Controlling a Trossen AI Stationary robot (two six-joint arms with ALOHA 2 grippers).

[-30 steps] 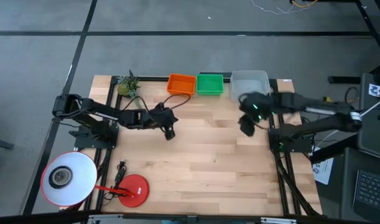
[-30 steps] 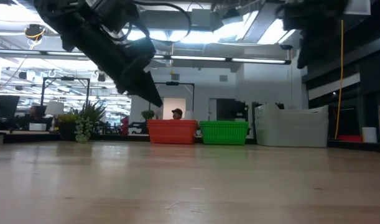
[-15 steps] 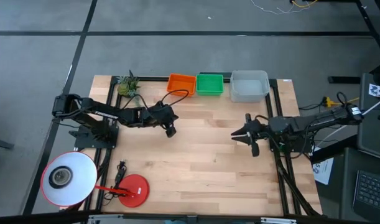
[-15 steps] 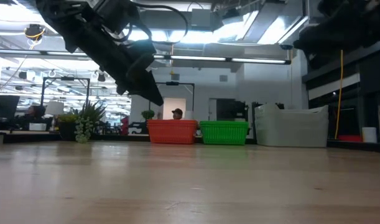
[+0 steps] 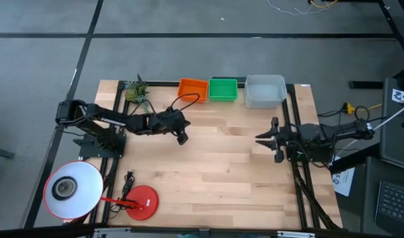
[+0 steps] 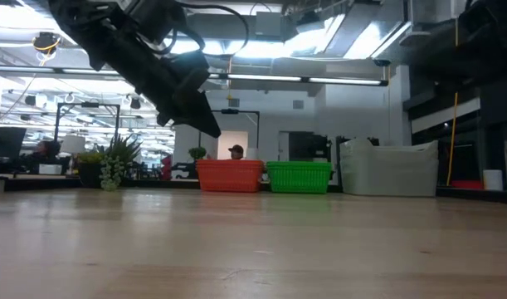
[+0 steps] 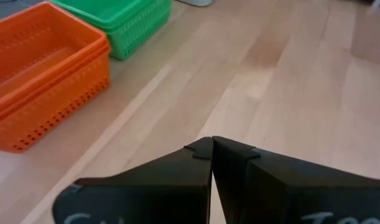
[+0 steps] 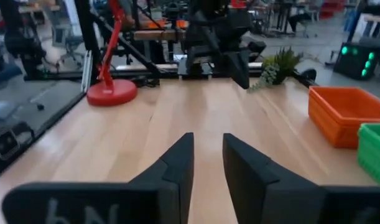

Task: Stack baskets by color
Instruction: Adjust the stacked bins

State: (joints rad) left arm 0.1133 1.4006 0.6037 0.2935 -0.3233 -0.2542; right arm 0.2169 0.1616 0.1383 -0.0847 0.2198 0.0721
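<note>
Baskets: three piles sit in a row along the top edge of the table in the high view — orange baskets [image 5: 192, 88], green baskets [image 5: 223, 88], then the pale grey baskets [image 5: 266, 90] furthest right, each touching or just beside its neighbour.
Sorting: no loose basket shows anywhere on the table [image 5: 208, 172]; the left wrist view shows nested rims in the orange pile, so the stacking looks done.
What changed: a second ago the right gripper [image 5: 273, 139] hung close under the grey pile; it has since pulled away down the frame, carrying nothing.
Right gripper now: right of centre in the high view, fingers a little apart around empty air.
Left gripper [image 5: 182, 139]: centre-left in the high view, below the orange pile, fingers pressed together, holding nothing; it has barely moved.
Meaning: the retreat reads as a release of the last grey basket and a return toward rest.
Other things: red lamp [image 5: 141, 200] at lower left, small plant [image 5: 135, 90] at upper left, both untouched.
</note>
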